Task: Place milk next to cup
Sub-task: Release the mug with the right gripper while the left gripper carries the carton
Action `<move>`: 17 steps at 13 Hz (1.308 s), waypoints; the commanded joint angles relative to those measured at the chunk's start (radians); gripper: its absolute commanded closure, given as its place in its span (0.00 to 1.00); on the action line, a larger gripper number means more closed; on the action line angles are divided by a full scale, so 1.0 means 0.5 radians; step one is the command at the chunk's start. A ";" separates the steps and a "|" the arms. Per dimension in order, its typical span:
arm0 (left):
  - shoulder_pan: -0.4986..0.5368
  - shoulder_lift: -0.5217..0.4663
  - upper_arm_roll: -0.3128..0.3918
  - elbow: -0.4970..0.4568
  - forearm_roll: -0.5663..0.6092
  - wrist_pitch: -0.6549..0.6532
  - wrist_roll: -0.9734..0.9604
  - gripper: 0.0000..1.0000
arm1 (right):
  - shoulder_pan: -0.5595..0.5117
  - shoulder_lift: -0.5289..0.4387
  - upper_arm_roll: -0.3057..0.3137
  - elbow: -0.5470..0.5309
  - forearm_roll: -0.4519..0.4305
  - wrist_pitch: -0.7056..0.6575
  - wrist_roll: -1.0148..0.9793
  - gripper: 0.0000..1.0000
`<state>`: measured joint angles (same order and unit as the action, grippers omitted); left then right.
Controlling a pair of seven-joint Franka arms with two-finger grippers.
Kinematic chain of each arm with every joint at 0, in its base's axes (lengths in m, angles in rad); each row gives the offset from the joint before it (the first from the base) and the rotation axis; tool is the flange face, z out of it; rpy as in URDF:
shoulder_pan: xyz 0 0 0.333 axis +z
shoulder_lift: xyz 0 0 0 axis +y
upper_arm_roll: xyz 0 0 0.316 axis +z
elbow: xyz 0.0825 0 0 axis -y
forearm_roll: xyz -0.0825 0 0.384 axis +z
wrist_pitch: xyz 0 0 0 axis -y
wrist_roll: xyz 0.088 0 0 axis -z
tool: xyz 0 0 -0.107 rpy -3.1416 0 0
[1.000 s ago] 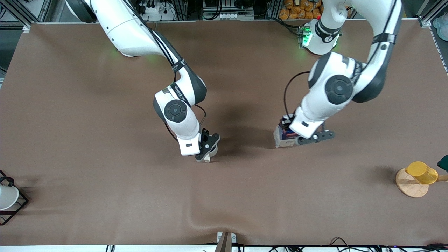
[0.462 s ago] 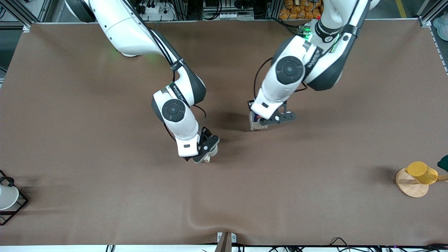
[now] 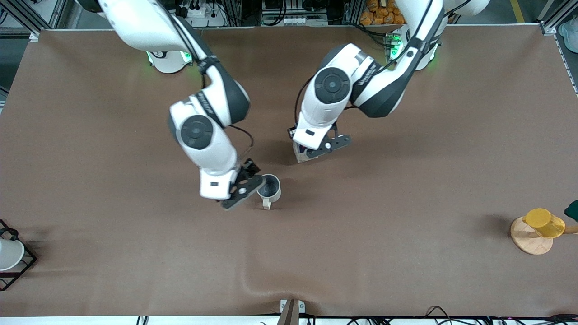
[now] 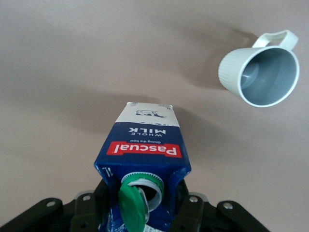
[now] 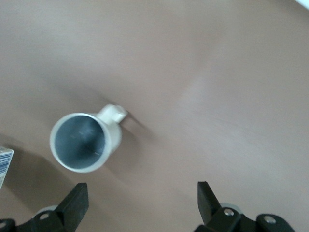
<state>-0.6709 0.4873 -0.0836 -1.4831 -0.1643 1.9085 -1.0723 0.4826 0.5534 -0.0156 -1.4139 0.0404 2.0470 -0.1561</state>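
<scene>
The off-white cup (image 3: 269,188) stands upright on the brown table, handle toward the front camera. It also shows in the right wrist view (image 5: 84,141) and the left wrist view (image 4: 260,70). My right gripper (image 3: 240,192) is open and empty, up near the cup on the right arm's side, apart from it (image 5: 141,203). My left gripper (image 3: 314,150) is shut on the milk (image 3: 301,155), a blue and white carton with a red strip and a green cap flipped open (image 4: 145,159). The milk is upright, held above the table, farther from the front camera than the cup, with a gap between them.
A yellow cup (image 3: 544,222) hangs on a wooden mug stand with a round base at the left arm's end. A white cone vessel in a black wire frame (image 3: 10,255) is at the right arm's end. The cloth has a fold (image 3: 253,285) near the front edge.
My left arm has carried the milk toward the cup. My right gripper, down at the cup before, has moved off it toward the right arm's end; the cup now stands uncovered.
</scene>
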 commanded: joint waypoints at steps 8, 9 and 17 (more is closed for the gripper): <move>-0.207 0.262 0.041 0.383 0.059 -0.059 0.343 0.46 | -0.636 -0.392 0.037 -0.298 0.029 -0.319 -0.181 0.00; -0.207 0.265 0.041 0.386 0.059 -0.059 0.426 0.46 | -0.682 -0.435 0.037 -0.298 0.048 -0.405 -0.188 0.00; -0.207 0.308 0.069 0.417 0.062 0.134 0.516 0.46 | -0.891 -0.693 0.022 -0.295 0.100 -0.679 -0.197 0.00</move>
<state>-0.7628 0.6149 -0.0565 -1.3101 -0.1524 1.9508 -0.8171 0.0911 0.2657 -0.0182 -1.5174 0.0872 1.7332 -0.2442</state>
